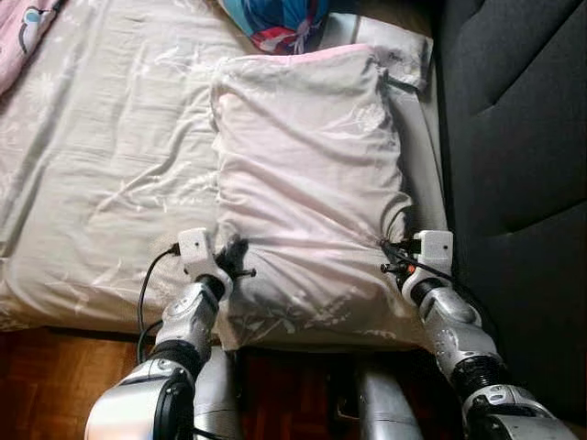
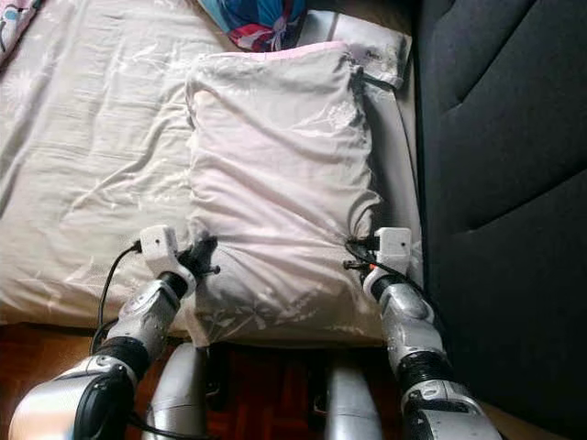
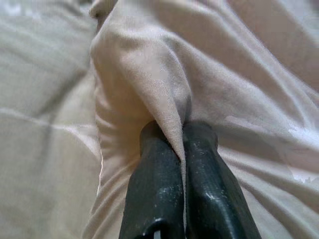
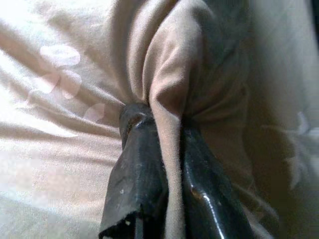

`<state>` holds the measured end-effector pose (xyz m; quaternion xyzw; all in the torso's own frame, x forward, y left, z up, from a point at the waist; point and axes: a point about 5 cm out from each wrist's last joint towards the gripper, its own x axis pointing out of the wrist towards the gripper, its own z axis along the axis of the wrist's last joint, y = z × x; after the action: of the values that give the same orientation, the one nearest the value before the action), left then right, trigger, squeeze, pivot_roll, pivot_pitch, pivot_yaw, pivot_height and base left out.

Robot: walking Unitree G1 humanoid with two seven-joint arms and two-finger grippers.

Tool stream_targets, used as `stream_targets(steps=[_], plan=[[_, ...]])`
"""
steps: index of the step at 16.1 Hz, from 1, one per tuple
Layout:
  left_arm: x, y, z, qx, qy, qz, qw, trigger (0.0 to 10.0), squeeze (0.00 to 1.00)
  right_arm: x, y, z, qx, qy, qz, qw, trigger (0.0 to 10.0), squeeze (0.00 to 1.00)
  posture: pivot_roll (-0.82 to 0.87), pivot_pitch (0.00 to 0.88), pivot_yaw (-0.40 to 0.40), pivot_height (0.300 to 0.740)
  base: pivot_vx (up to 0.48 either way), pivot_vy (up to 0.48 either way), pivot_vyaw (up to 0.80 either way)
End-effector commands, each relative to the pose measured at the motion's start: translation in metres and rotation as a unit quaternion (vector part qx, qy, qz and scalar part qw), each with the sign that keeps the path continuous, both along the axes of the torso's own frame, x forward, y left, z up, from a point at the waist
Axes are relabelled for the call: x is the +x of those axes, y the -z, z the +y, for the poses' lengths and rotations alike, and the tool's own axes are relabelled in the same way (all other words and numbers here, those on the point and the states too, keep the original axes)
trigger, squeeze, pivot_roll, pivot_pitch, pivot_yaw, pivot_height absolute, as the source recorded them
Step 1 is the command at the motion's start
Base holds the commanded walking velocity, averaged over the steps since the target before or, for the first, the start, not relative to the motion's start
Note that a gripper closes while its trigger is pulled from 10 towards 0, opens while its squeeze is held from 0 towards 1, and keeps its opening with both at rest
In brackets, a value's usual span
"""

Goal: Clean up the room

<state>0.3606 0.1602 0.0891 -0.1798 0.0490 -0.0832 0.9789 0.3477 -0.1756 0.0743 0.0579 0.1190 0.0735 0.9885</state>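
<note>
Left eye view gives me the pillow [image 1: 307, 183] lying on the bed sheet [image 1: 101, 165], its long side running along the dark padded headboard [image 1: 514, 137]. I have my left gripper [image 3: 180, 130] pinching a fold of pillowcase at the pillow's near left corner, fingers pressed together on the cloth. My right gripper [image 4: 167, 127] pinches a bunched ridge of the same case at the near right corner, beside the headboard. Beyond the pillow's far end lies a blue patterned bundle [image 1: 280, 23].
</note>
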Motion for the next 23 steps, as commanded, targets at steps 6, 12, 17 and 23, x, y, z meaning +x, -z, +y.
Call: stream_targets(steps=[6,12,17,23], plan=[[0.024,-0.064,-0.006,-0.01,-0.03,-0.131,0.991,0.0,0.0,0.005,-0.07,-0.04,-0.084,0.148,-0.204,0.964,0.0,0.0,-0.05,0.437,-0.016,0.659,0.0,0.0,0.0],[0.032,-0.104,-0.013,-0.04,-0.041,-0.212,0.976,0.0,0.0,-0.022,-0.142,-0.065,-0.16,0.257,-0.385,0.872,0.0,0.0,-0.07,0.424,-0.013,0.659,0.0,0.0,0.0],[0.03,-0.108,-0.033,-0.063,0.051,-0.227,0.971,0.0,0.0,-0.069,-0.164,-0.08,-0.253,0.336,-0.435,0.796,0.0,0.0,-0.07,0.433,-0.016,0.659,0.0,0.0,0.0],[0.021,-0.08,-0.049,-0.085,0.13,-0.181,0.971,0.0,0.0,-0.106,-0.119,-0.087,-0.318,0.353,-0.353,0.806,0.0,0.0,-0.08,0.437,-0.016,0.659,0.0,0.0,0.0]])
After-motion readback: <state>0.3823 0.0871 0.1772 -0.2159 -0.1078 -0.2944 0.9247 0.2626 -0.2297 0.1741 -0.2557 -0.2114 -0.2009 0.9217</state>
